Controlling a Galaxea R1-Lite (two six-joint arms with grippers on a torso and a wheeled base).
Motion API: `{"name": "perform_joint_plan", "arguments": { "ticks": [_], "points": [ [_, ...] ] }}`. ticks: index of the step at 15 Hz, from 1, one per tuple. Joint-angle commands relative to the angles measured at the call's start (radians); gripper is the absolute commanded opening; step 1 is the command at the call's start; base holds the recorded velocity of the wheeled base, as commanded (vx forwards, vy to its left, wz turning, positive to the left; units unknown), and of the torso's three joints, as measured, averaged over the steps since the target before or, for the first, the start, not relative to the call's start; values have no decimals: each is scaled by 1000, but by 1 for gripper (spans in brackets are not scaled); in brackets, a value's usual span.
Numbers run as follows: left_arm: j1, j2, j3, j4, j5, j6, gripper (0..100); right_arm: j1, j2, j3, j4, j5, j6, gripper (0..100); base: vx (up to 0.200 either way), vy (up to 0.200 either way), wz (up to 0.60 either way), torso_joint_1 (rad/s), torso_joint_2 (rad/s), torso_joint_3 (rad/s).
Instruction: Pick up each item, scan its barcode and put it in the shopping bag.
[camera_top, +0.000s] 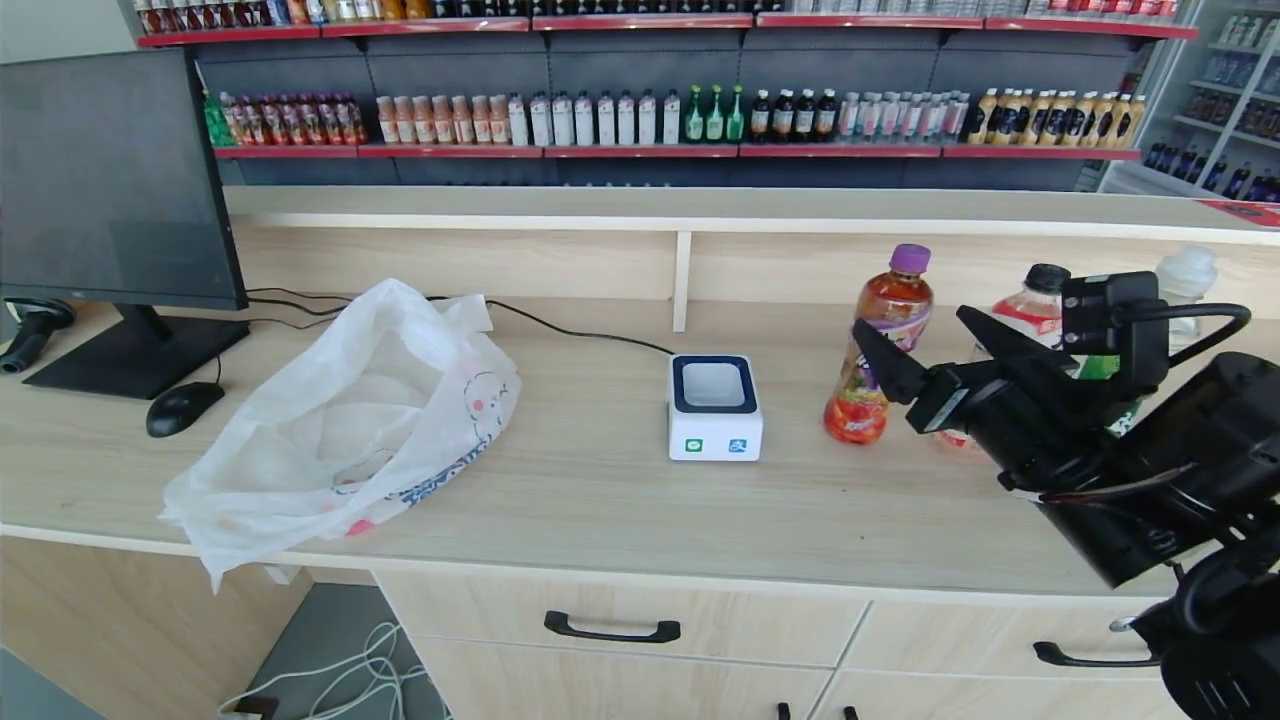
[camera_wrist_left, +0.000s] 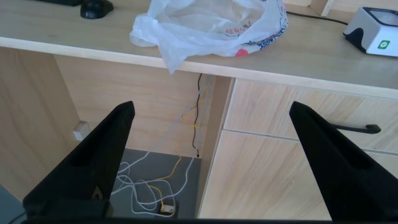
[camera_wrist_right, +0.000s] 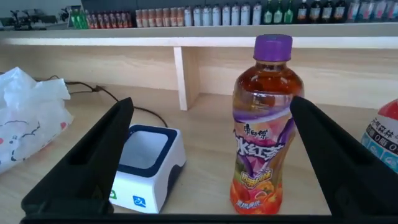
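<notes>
Approach is looking like the step in hand, judging from the head view. The right gripper is hovering above the counter with its fingers spread and nothing between them, pointing at the purple-capped bottle. That bottle is standing upright near the scanner, on its right. A black-capped bottle and a clear bottle are standing farther to the robot's right. The scanner is sitting mid-counter with its window facing up. The shopping bag is lying slumped on the robot's left. With all the bottles standing on the counter, I am judging the task to be at its start.

In the left wrist view, the left gripper is hanging wide open and empty below the counter's edge. It is facing the drawer fronts, and the shopping bag is drooping over the lip above.

In the right wrist view, the purple-capped bottle is standing ahead of the right gripper, untouched and nearer one finger than the other. It is showing amber drink, a purple cap and a bright wrap label around its lower body.

The next move is calling for an advance with a small sideways correction to centre the bottle. A close around the labelled body is following that. The smooth round plastic is probably going to tip if nudged off-centre. The barcode is likely needing a turn toward the scanner's window.
</notes>
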Motion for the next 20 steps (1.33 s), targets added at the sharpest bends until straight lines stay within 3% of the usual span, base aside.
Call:
{"name": "perform_joint_plan", "arguments": {
  "ticks": [1, 5, 20],
  "points": [
    [0, 0, 0, -1, 1, -1, 100, 59, 51, -26, 0, -19, 19, 100, 0, 0, 0, 0, 0, 0],
    [-1, 1, 0, -1, 1, -2, 100, 114, 94, 1, 0, -18, 47, 100, 0, 0, 0, 0, 0, 0],
    [0, 1, 0, -1, 1, -2, 100, 68, 292, -66, 0, -12, 82, 100, 0, 0, 0, 0, 0, 0]
  ]
}}
